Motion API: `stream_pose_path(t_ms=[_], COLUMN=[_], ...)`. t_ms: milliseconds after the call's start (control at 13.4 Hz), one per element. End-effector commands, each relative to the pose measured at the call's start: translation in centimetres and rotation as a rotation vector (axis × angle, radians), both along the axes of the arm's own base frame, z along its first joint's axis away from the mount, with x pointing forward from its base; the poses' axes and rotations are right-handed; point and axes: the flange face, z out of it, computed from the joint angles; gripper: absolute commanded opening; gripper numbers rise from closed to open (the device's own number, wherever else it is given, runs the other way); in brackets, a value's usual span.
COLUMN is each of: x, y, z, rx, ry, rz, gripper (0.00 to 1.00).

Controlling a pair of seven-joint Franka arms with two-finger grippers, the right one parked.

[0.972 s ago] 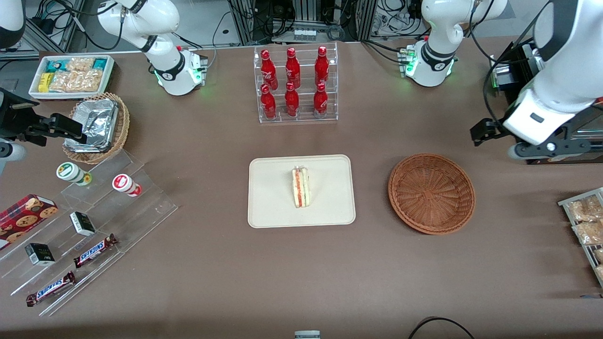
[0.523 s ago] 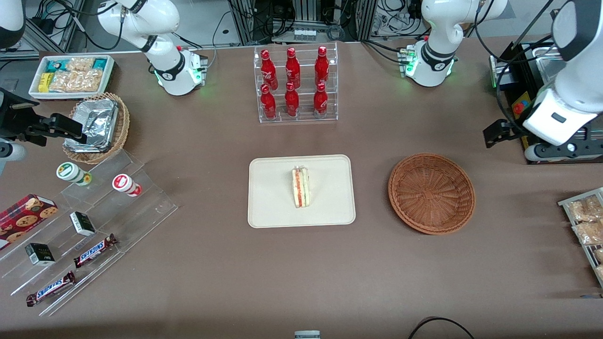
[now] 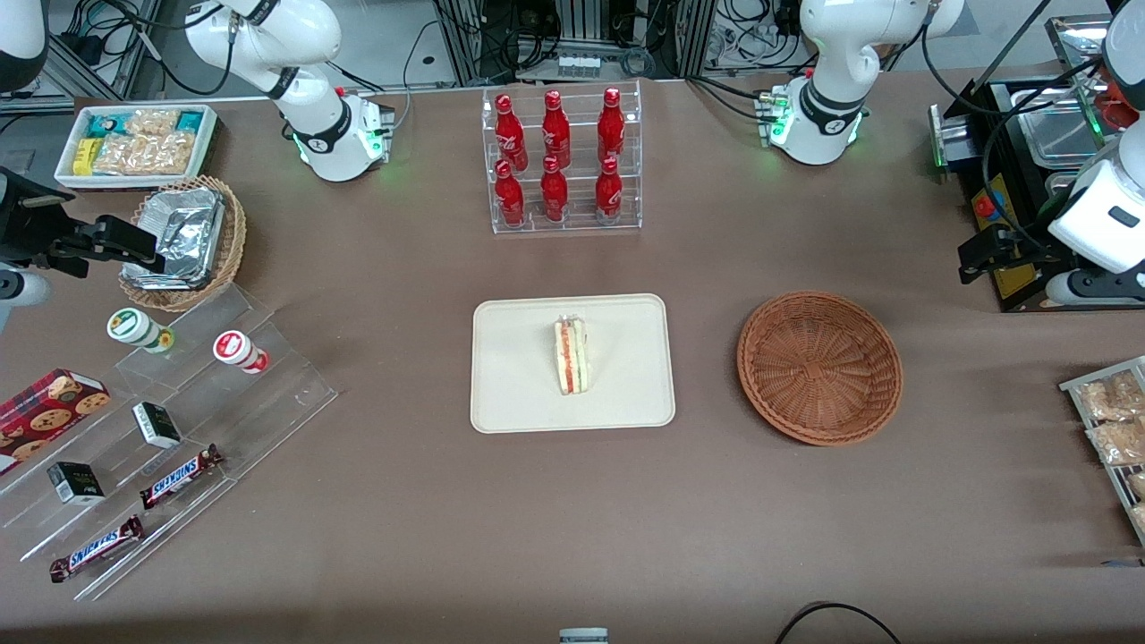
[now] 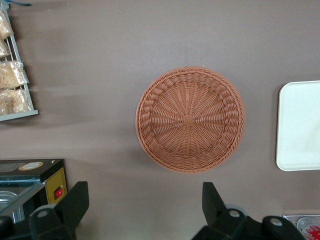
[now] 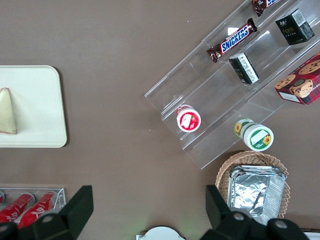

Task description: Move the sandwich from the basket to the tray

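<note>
The sandwich [image 3: 571, 356] is a pale wedge with red and green layers. It lies on the cream tray [image 3: 519, 385] at mid-table, and the right wrist view also shows the sandwich [image 5: 7, 112] on the tray [image 5: 40, 100]. The reddish-brown wicker basket [image 3: 819, 367] stands beside the tray, toward the working arm's end, with nothing in it. The left arm's gripper [image 3: 988, 255] hangs above the table, farther toward that end than the basket and apart from it. In the left wrist view the gripper [image 4: 144, 202] is open with only bare table between its fingers, near the basket [image 4: 190, 120] and a tray corner [image 4: 300, 125].
A clear rack of red bottles [image 3: 562, 161] stands farther from the camera than the tray. A black box with metal pans [image 3: 1011, 152] and a rack of snack bags [image 3: 1109, 429] sit at the working arm's end. A stepped acrylic shelf [image 3: 268, 394], foil-filled basket [image 3: 183, 241] and white bin [image 3: 134, 143] sit at the parked arm's end.
The left arm and its gripper have drawn away from the basket toward the working arm's end of the table. Sandwich, tray and basket have not moved.
</note>
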Motion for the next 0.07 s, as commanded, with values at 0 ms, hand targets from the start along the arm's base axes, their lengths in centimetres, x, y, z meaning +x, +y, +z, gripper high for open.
stream_pose_path(t_ms=[0], x=[0.51], y=[-0.16], z=[0.57], rx=[-0.006], ry=[0.0], rz=[-0.012], gripper=[1.0])
